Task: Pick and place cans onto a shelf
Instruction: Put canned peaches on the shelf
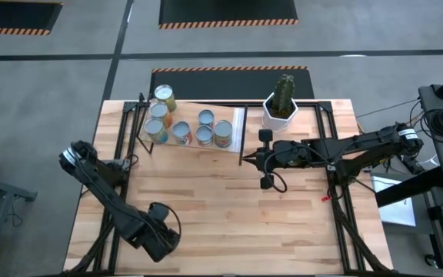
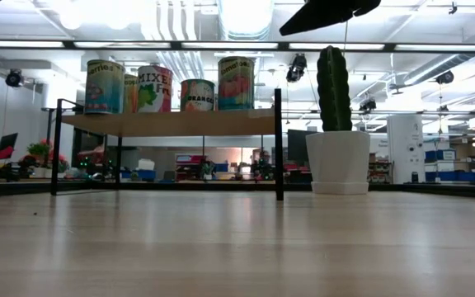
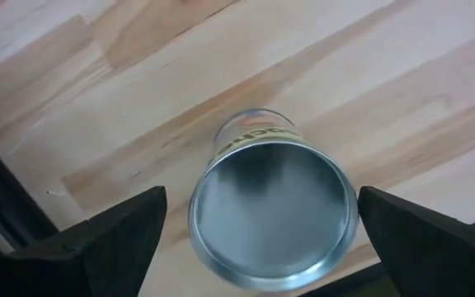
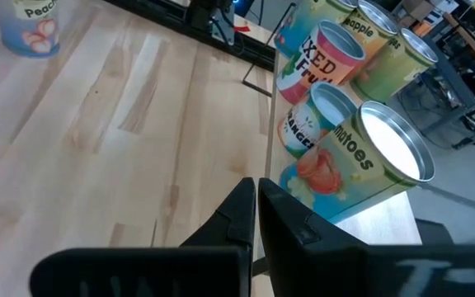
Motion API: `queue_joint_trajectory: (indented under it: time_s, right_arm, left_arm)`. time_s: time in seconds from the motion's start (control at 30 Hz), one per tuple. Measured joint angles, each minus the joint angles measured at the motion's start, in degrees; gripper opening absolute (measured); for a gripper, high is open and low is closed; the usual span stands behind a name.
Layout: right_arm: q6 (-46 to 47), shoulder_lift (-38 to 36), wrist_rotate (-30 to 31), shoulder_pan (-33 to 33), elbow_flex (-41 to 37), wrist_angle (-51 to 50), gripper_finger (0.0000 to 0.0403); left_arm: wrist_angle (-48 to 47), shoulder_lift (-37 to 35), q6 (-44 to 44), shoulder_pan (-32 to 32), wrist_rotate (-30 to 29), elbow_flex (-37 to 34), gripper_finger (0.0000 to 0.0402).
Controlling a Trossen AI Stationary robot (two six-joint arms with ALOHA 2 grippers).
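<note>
The left tool (image 3: 262,247), wide open, is hovering over a can (image 3: 272,210), probably needing centred descent before closing.

Cans (image 4: 361,157): shiny metal tops, glossy printed paper labels. Shelf (image 2: 171,122): pale smooth wood. Tabletop (image 1: 229,200): planked wood, satin. Pot (image 2: 337,161): matt white.

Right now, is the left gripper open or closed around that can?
Open. In the left wrist view the left gripper has its two fingers spread wide either side of an upright can, with wood showing in both gaps.
</note>
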Motion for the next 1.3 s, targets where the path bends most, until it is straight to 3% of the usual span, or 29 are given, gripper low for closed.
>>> queue_joint_trajectory:
  time_s: [0.2,0.53,0.7,0.87,1.13,1.3]
  right_arm:
    - [0.0,0.0,0.0,0.0,0.0,0.0,0.0009]
    - [0.0,0.0,0.0,0.0,0.0,0.0,0.0009]
    - [0.0,0.0,0.0,0.0,0.0,0.0,0.0009]
    - [0.0,0.0,0.5,0.0,0.0,0.0,0.0009]
    - [1.5,-2.4,0.5,0.0,0.0,-5.5,0.0009]
    - [2.9,-6.2,0.6,0.0,-1.9,-6.3,0.0009]
  left_arm:
    - [0.3,1.1,1.5,0.0,0.0,0.0,0.0372]
    - [0.3,1.2,1.4,0.1,0.1,0.0,0.03]
    - [-0.3,0.6,2.4,0.6,0.3,2.0,0.0312]
    - [-6.1,0.6,7.4,3.2,-1.3,11.0,0.0321]
    - [-19.6,2.9,23.5,8.8,-20.2,33.0,0.0313]
    - [-24.1,5.4,35.8,13.0,-27.4,45.8,0.0312]
